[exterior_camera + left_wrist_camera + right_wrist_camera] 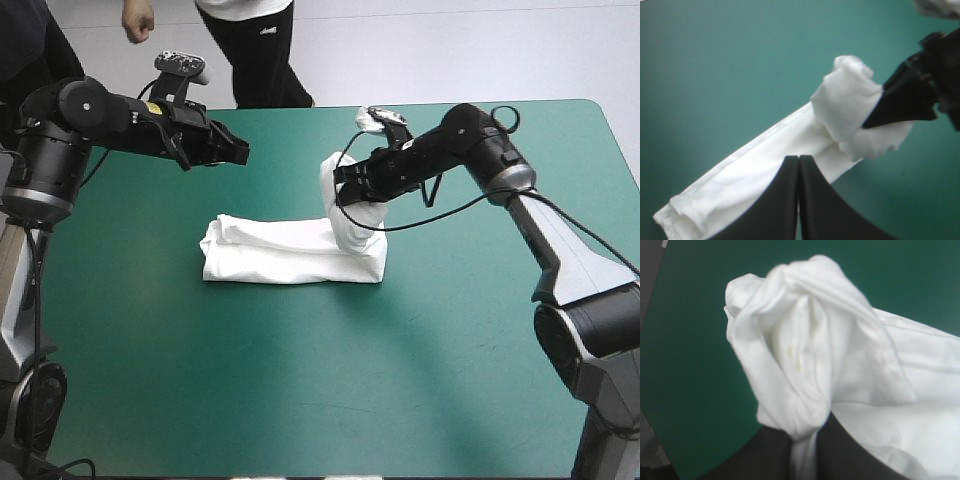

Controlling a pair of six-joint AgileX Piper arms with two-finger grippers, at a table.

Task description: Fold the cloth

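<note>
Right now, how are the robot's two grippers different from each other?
The right gripper is shut on the T-shirt, pinching one end and holding it up off the teal-green table; the left gripper is shut on nothing. The right gripper touches the T-shirt, while the left gripper hangs in the air apart from it. Both have black fingers pressed together.

The T-shirt point(290, 250) lies as a folded band across the middle of the table point(300, 400), running left to right. Its right end rises into the right pincer point(342, 188) above it; the left pincer point(243, 153) hangs behind the band's left half, apart from it.
</note>
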